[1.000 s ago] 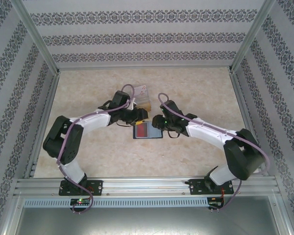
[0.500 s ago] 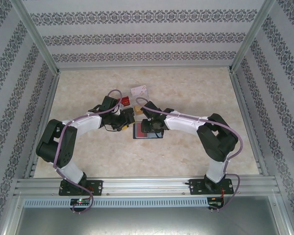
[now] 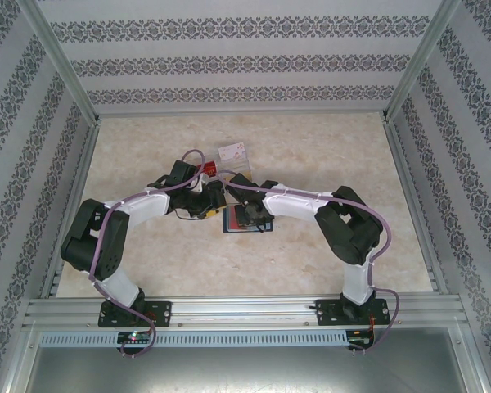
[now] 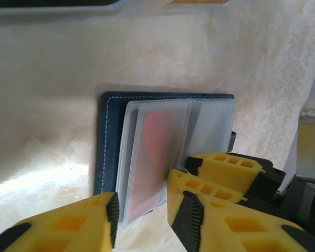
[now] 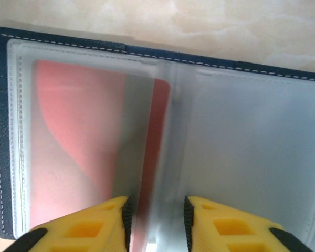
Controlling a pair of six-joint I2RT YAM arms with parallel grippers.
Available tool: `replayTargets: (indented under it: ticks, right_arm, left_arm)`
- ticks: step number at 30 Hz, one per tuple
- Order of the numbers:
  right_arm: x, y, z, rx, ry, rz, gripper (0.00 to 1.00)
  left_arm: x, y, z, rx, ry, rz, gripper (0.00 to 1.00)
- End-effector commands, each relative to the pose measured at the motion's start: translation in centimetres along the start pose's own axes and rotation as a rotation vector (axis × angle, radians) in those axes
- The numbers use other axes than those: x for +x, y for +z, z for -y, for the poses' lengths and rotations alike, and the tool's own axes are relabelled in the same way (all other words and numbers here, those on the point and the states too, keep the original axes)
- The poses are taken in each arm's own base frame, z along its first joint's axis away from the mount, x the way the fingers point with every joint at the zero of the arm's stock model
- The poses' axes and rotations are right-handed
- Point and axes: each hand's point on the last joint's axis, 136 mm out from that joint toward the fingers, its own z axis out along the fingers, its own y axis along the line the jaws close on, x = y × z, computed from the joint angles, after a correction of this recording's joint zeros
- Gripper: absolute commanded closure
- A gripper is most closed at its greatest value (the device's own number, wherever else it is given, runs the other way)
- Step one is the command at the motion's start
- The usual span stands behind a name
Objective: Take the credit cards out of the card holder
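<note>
Card holder: the card holder (image 3: 228,228) lies open and flat on the counter (image 3: 327,164), at the centre of the top view. Its navy cover (image 4: 106,152) faces down and its clear sleeves (image 5: 241,147) face up.
Red card: the red card (image 4: 160,136) sits inside a sleeve. In my right wrist view it fills the left half of the open holder, blurred pink behind the plastic.
Left fingers: my left fingers (image 3: 213,206) come at the holder from the left of the top view. In my left wrist view they are spread, and the near end of the red card's sleeve lies in the gap between the black pads (image 4: 114,215). I see nothing pinched, though I cannot tell whether the pads brush the sleeve's edges.
Right fingers: my right fingers (image 3: 242,216) hang over the holder and cover most of it in the top view. They stand apart at the bottom of my right wrist view, with a loose sleeve leaf (image 5: 147,152) running down into the gap near the holder's middle fold. They are not closed on it.
Fingers together: both sets sit just beside each other at the same end of the holder.
White-pinkish card: the white-pinkish card (image 3: 233,152) lies in the clear box behind the holder, just above the arms in the top view and apart from the holder.
</note>
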Motion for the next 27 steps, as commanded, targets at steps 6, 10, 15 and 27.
replayTargets:
  ticks: [6,10,15,27]
  right_arm:
    - [1.7,1.6,2.0,0.097,-0.016,-0.052,0.71]
    - [1.8,1.7,1.9,0.088,-0.017,-0.049,0.71]
    - [1.8,1.7,1.9,0.082,-0.011,-0.047,0.72]
    - [1.8,1.8,2.1,0.083,-0.008,-0.049,0.72]
  left_arm:
    - [1.4,1.9,1.1,0.027,0.048,-0.077,0.65]
    - [1.6,2.5,1.1,0.005,0.059,-0.1,0.68]
    - [1.8,3.2,0.5,-0.035,0.054,-0.119,0.68]
    - [2.0,3.8,-1.1,-0.111,0.048,-0.133,0.69]
